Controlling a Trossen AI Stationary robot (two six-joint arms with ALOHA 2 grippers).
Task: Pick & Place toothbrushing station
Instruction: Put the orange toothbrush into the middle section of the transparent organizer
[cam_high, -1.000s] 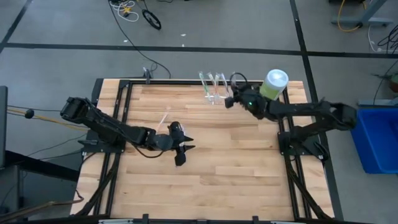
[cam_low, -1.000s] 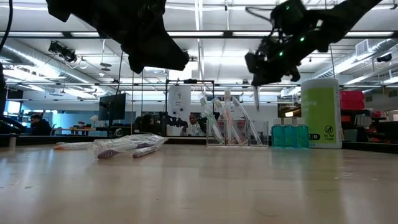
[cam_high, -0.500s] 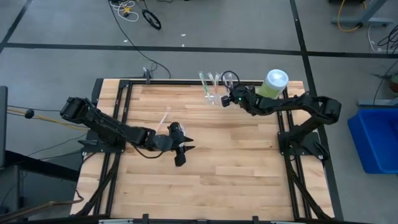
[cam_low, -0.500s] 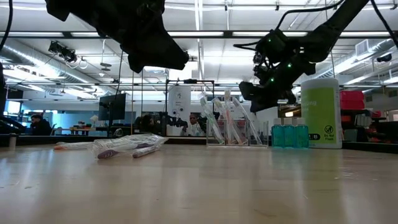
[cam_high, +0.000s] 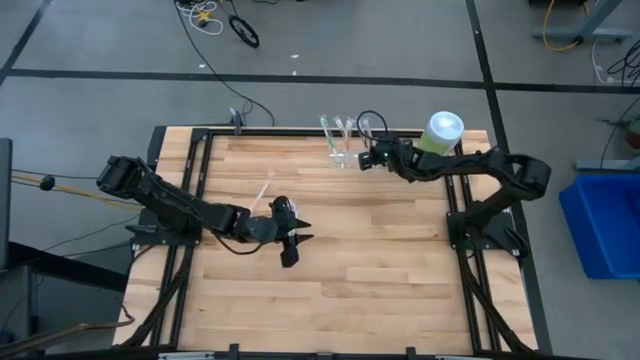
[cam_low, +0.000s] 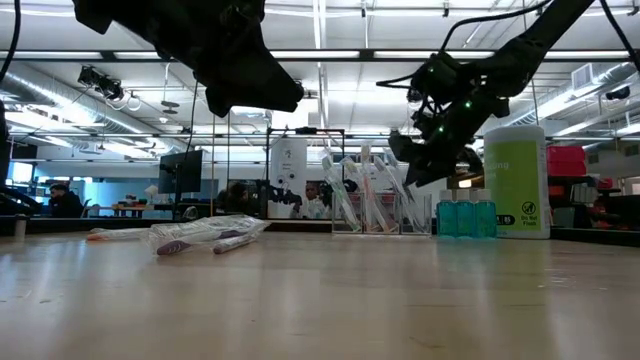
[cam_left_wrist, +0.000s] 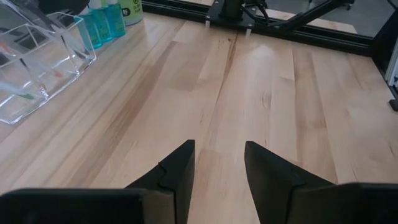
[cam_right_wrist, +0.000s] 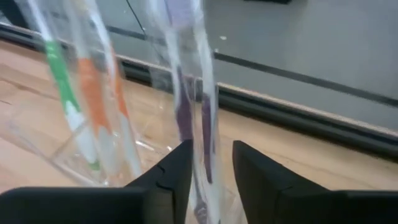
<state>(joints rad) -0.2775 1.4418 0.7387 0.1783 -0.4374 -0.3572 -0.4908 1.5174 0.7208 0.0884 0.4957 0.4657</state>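
Toothbrushing station (cam_high: 345, 143) sits at the far edge of the wooden table (cam_high: 380, 260), right of centre, just left of the big light-green bottle (cam_high: 440, 135) with white cap; clear rack, toothbrushes leaning in it. Right gripper (cam_high: 368, 159) is at the station's right end, raised off the table in the low view (cam_low: 415, 170). Right wrist view: fingers (cam_right_wrist: 168, 180) slightly apart, a wrapped purple toothbrush (cam_right_wrist: 186, 106) standing in the gap between them, contact not clear; green toothbrush (cam_right_wrist: 62, 81) and orange toothbrush (cam_right_wrist: 93, 93) in the rack just beside. Small blue bottles (cam_low: 460, 216) stand between the station (cam_low: 375, 205) and the green bottle (cam_low: 515, 180) in the low view. Left gripper (cam_high: 290, 235) hovers over mid-table, well apart from the station, fingers (cam_left_wrist: 177, 171) apart with nothing between, bare wood below. Packaged toothbrushes (cam_low: 205, 235) lie flat on the table's left part. Left wrist view also catches the station (cam_left_wrist: 37, 62) and blue bottles (cam_left_wrist: 102, 18) farther off
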